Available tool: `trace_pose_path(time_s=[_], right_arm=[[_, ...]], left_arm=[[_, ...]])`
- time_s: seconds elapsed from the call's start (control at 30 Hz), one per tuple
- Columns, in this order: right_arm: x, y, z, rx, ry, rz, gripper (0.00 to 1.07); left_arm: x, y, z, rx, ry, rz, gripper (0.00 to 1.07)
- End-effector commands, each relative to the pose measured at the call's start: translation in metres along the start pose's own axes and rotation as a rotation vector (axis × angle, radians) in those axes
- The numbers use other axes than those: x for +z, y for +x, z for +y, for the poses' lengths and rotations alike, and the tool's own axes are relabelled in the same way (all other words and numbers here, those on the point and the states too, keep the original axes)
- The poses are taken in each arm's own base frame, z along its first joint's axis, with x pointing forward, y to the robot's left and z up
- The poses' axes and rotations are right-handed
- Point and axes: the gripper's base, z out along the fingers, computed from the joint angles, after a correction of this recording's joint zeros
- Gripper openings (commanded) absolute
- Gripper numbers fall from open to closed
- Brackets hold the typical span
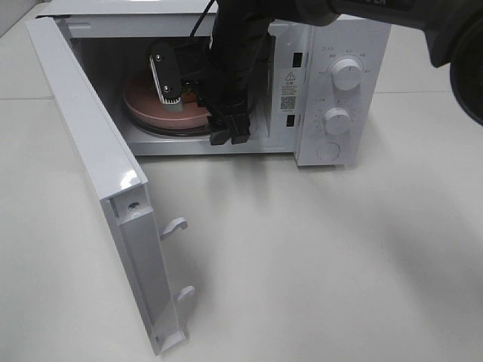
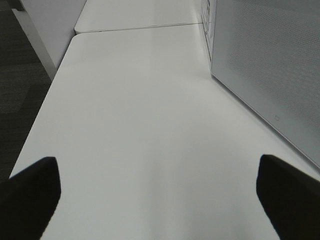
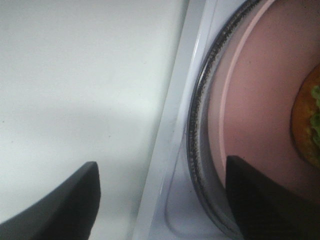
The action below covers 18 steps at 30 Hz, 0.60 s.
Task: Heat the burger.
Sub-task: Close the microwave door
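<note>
The burger (image 1: 189, 96) lies on a round pink plate (image 1: 151, 105) inside the open white microwave (image 1: 355, 30), mostly hidden by my right arm. The right wrist view shows only an orange and green edge of the burger (image 3: 310, 120) on the plate (image 3: 260, 100), which rests on the glass turntable (image 3: 200, 125). My right gripper (image 1: 230, 137) hangs at the front sill of the cavity, open, holding nothing; its jaws straddle the sill, with one over the plate's rim. My left gripper (image 2: 160, 200) is open over bare table beside the microwave's perforated side wall (image 2: 270, 65).
The microwave door (image 1: 98, 151) swings out wide to the front left, with two latch hooks (image 1: 175, 225) sticking out. Two dials (image 1: 346, 74) and a button sit on the right-hand panel. White table (image 1: 317, 264) spreads in front.
</note>
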Motion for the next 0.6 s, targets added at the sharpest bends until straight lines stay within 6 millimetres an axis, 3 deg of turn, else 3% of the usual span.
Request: trace_pose_path(time_s=[0.03,0.3,0.6], right_arm=[[-0.006,0.005,0.005,0.017,-0.025,-0.005,0.72],[-0.012,0.014,0.024,0.02,-0.083,0.016,0.72],[-0.039,0.023,0.048,0.029,-0.106,0.056,0.75]], left_arm=[[-0.002,0.001,-0.001,-0.01,-0.001,-0.025,1.01],[-0.002,0.001,-0.001,-0.01,-0.001,-0.025,1.01],[-0.002,0.001,-0.001,-0.01,-0.001,-0.025,1.01]])
